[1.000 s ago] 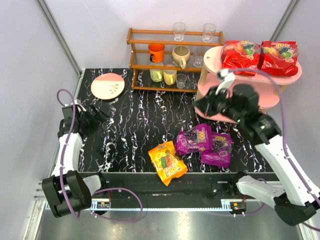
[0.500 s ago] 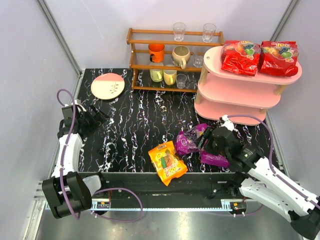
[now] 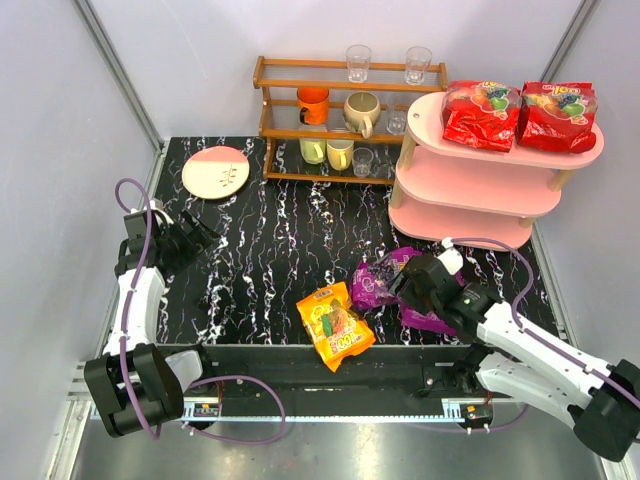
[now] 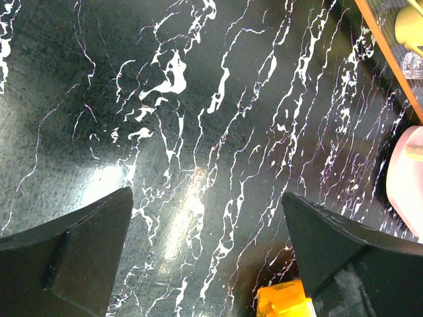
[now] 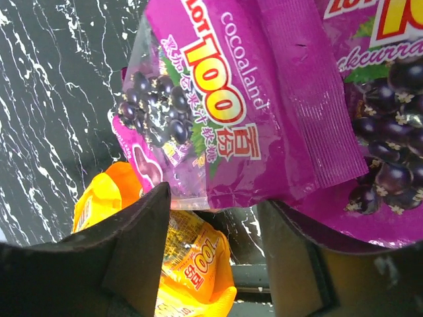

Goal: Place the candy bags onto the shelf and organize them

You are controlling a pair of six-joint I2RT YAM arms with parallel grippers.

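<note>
On black marbled table [image 3: 300, 230]: pink three-tier shelf [image 3: 470, 190] at far right corner, brown rack [image 3: 300, 128] of cups and glasses along far edge just beside it, round plate [image 3: 215, 172] near far left corner. On shelf's top tier, red bag [image 3: 482, 112] and second red bag [image 3: 558, 112] side by side; near the near edge toward right, purple bag [image 3: 383, 278] overlapping second purple bag [image 3: 432, 320], orange bag [image 3: 335, 325] just beside, toward middle. Right tool [image 5: 213, 201] low at purple bag's edge, fingers apart, gripping nothing; left tool [image 4: 205, 257] near left edge, spread fully wide, empty above table.
</note>
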